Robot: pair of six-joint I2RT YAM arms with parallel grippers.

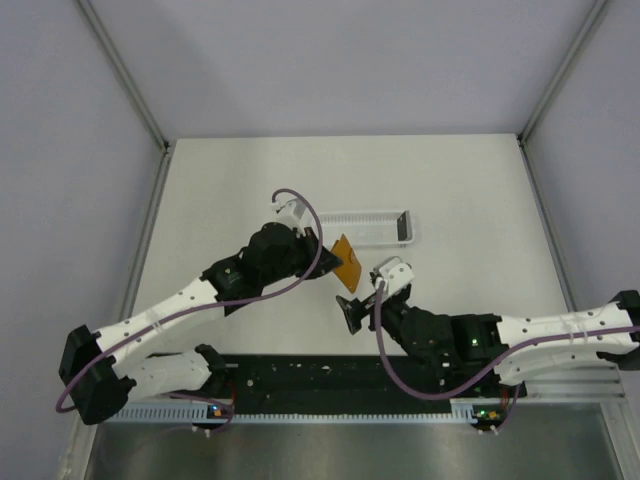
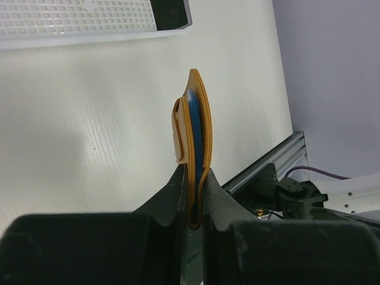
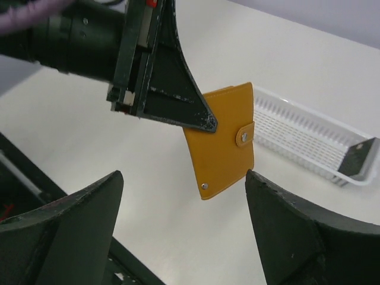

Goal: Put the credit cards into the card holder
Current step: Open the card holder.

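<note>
My left gripper (image 1: pixel 333 262) is shut on the orange card holder (image 1: pixel 347 263) and holds it off the table, folded, with its tab snapped. In the left wrist view the holder (image 2: pixel 196 119) stands edge-on between my fingers, a blue card showing at its edge. My right gripper (image 1: pixel 352 310) is open and empty, just in front of the holder. In the right wrist view the holder (image 3: pixel 222 142) hangs between my wide-open fingertips, a little beyond them. One dark credit card (image 1: pixel 403 226) stands in the right end of the white tray; it also shows in the right wrist view (image 3: pixel 359 159).
The long white slotted tray (image 1: pixel 360 228) lies just behind the holder on the white table (image 1: pixel 220 200); it also shows in the left wrist view (image 2: pixel 77 24) and the right wrist view (image 3: pixel 297 136). A black rail (image 1: pixel 330 375) runs along the near edge.
</note>
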